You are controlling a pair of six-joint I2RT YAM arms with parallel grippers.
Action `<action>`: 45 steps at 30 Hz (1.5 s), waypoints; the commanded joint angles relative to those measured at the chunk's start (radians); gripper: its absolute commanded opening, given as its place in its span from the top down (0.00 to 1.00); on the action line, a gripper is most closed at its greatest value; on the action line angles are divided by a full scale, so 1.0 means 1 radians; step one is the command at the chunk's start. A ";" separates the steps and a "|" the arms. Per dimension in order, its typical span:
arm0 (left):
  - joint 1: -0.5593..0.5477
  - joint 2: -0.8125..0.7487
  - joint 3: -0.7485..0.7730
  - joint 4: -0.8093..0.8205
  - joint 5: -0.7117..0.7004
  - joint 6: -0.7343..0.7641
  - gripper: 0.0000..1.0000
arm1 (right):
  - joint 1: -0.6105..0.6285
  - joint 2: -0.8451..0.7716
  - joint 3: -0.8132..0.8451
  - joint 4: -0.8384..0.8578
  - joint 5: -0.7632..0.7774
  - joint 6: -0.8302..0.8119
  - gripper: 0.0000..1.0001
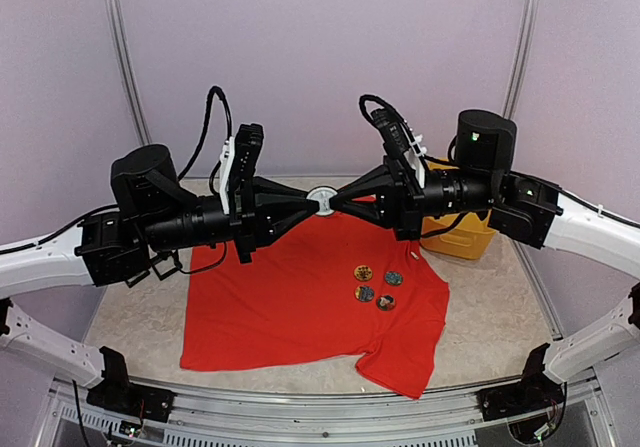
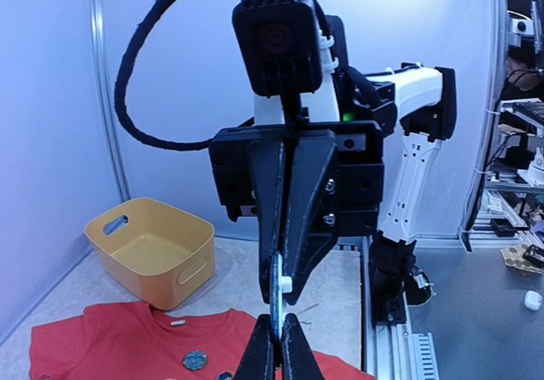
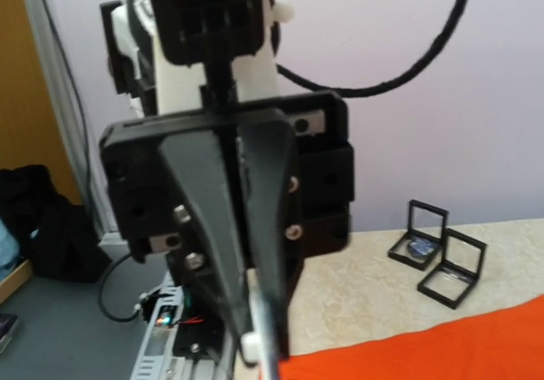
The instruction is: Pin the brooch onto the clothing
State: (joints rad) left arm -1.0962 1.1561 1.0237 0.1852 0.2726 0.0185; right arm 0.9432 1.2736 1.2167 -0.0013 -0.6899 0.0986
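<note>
Left claw point(image 1: 306, 204) and right claw point(image 1: 341, 199) meet tip to tip high above the worktop point(image 1: 140, 319). Each is clenched on the same brooch point(image 1: 323, 199), a small white disc. The left wrist view shows it edge-on, a thin pale sliver nipped between tapering black fingers point(image 2: 297, 359). Both claws are matte black wedges that narrow from blocky, bolted housings to slim points, with black cable looping above them. Well below the brooch lies the T-shirt point(image 1: 290, 307), bright red soft fabric spread nearly flat with a few shallow creases; its near right corner juts toward the front rail. Four round badges point(image 1: 365, 293) sit in a tight cluster on the shirt's right part, close together but not touching. A yellow plastic basket point(image 1: 458, 241), round-cornered with slot handles, stands just past the shirt's far right edge, partly hidden behind the right arm. Two clear square cases point(image 3: 435, 249) with black frames rest on the pale speckled worktop beyond the fabric's edge. A broad stretch of plain red cloth lies left of the badges. Pale worktop shows as a margin along the shirt's left side and between its hem and the near rail.
</note>
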 commanded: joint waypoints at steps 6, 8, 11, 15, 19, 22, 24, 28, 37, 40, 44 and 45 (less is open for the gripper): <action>0.156 0.022 -0.053 -0.084 -0.440 -0.324 0.41 | -0.160 0.022 -0.140 -0.050 0.331 0.142 1.00; 0.242 0.042 -0.124 -0.140 -0.440 -0.481 0.42 | -0.184 0.046 -0.217 -0.017 0.336 0.173 1.00; 0.327 0.071 -0.261 -0.162 -0.434 -0.625 0.46 | -0.199 0.086 -0.315 0.046 0.334 0.213 1.00; 0.365 0.108 -0.452 -0.115 -0.448 -0.734 0.46 | -0.221 0.130 -0.418 0.124 0.337 0.255 1.00; 0.429 0.180 -0.574 -0.062 -0.412 -0.794 0.45 | -0.244 0.156 -0.480 0.169 0.317 0.271 1.00; 0.499 0.239 -0.631 -0.024 -0.351 -0.824 0.45 | -0.260 0.162 -0.507 0.179 0.320 0.279 1.00; 0.543 0.256 -0.659 0.002 -0.321 -0.836 0.45 | -0.272 0.161 -0.519 0.181 0.312 0.284 1.00; 0.554 0.194 -0.643 -0.057 -0.440 -0.826 0.45 | -0.286 0.131 -0.540 0.183 0.315 0.295 1.00; 0.108 0.184 -0.417 0.071 -0.437 -0.027 0.35 | -0.288 0.090 -0.546 0.154 0.329 0.271 1.00; 0.033 0.320 -0.324 -0.001 -0.348 0.154 0.36 | -0.288 0.097 -0.537 0.145 0.320 0.261 1.00; 0.012 0.503 -0.170 -0.121 -0.287 0.268 0.33 | -0.288 0.100 -0.528 0.146 0.318 0.255 1.00; 0.011 0.559 -0.149 -0.141 -0.280 0.286 0.31 | -0.289 0.100 -0.528 0.152 0.315 0.254 1.00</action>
State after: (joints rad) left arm -1.0771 1.5707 0.7818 0.1837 -0.1154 0.0795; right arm 0.6624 1.3872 0.6811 0.1463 -0.3729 0.3714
